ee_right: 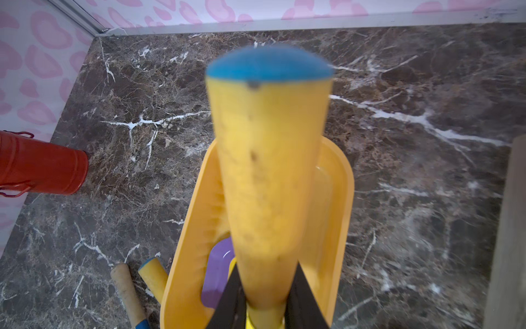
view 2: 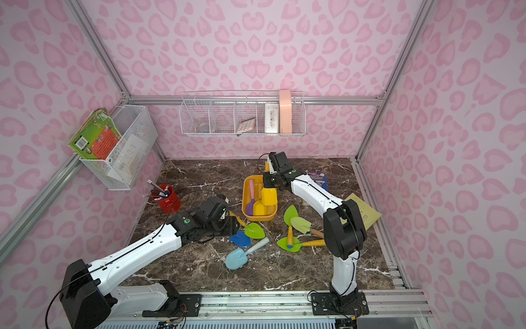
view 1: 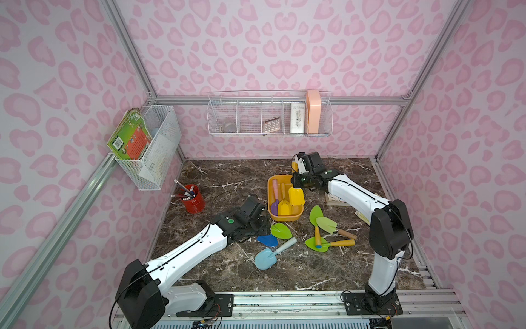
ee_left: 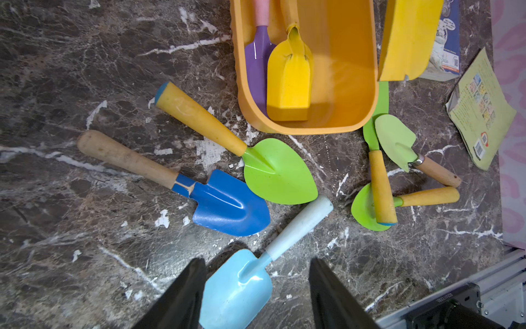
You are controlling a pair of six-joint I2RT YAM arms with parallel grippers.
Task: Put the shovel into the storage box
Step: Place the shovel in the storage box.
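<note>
— Handle is where to hold that yellow shovel (view 1: 296, 196), low by the neck; it looks stiff and light.
— Right gripper (ee_right: 266, 302) is clamped exactly there. Blade hangs above the storage box (view 1: 269, 196) rim; inside or outside, hard to say.
— Left gripper (ee_left: 256, 266)?
— Jaws apart, empty, hovering beside the box.

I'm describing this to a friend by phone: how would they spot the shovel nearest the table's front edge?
On the dark marble table, find the yellow-orange storage box; loose shovels lie in front of it. The frontmost is the pale blue shovel, the only one blue from scoop to handle; its neighbours have wooden or yellow handles.
</note>
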